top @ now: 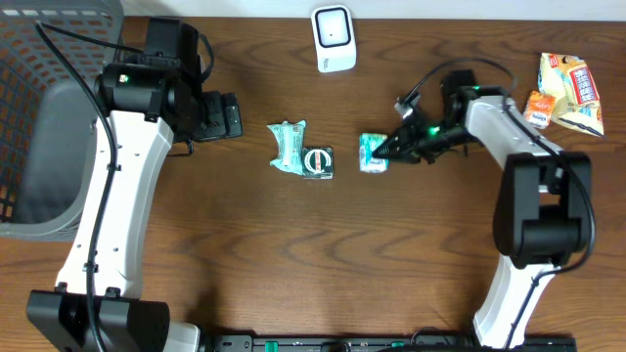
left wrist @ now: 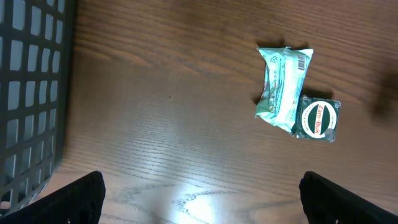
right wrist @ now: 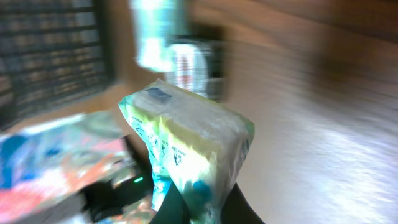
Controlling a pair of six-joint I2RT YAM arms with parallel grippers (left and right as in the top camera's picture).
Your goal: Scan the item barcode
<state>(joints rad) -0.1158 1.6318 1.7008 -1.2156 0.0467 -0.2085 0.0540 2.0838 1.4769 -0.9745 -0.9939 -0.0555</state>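
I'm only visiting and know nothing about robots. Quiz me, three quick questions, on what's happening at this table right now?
1. True or false: the right gripper is shut on a small green packet.
2. What lies right beside the small square box? A) a banana B) a longer green packet C) a cup
3. Fill in: the left gripper is ___ and holds nothing.

Key: 1 true; 2 B; 3 open.

Glossy plastic packet (right wrist: 186,143) — wood-grain table (top: 293,254)
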